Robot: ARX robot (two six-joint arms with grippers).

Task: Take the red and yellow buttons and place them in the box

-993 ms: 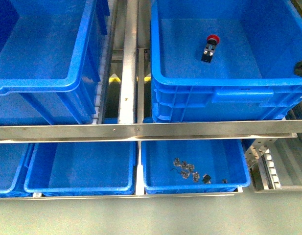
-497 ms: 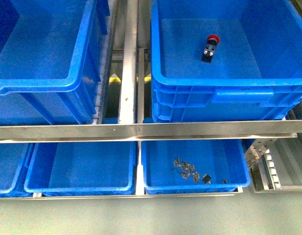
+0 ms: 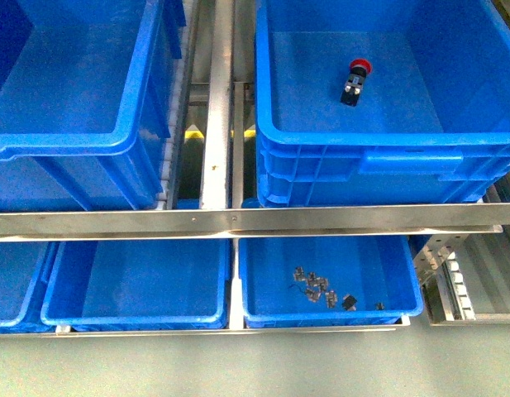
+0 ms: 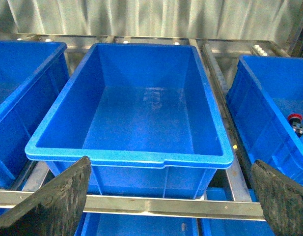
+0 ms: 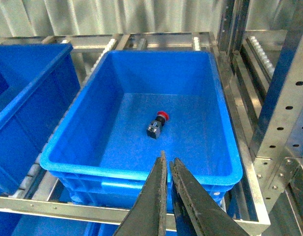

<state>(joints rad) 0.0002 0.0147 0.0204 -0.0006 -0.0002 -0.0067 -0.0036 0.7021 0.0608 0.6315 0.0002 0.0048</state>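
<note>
On the box floor, a red button; left jaws spread, right jaws together.

Left gripper: jaws spread wide
Middle crate: ahead, between the fingers
Red button: in the box, outside one finger

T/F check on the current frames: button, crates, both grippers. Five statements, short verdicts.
1. The red button lies on its side in the right crate. True.
2. The left crate holds a yellow button. False: nothing shows inside it.
3. The left gripper is open wide. True.
4. The right gripper grips the red button. False: it is shut on nothing, and the button lies apart on the crate floor.
5. The lower right tray is empty. False: small metal parts lie in it.
</note>
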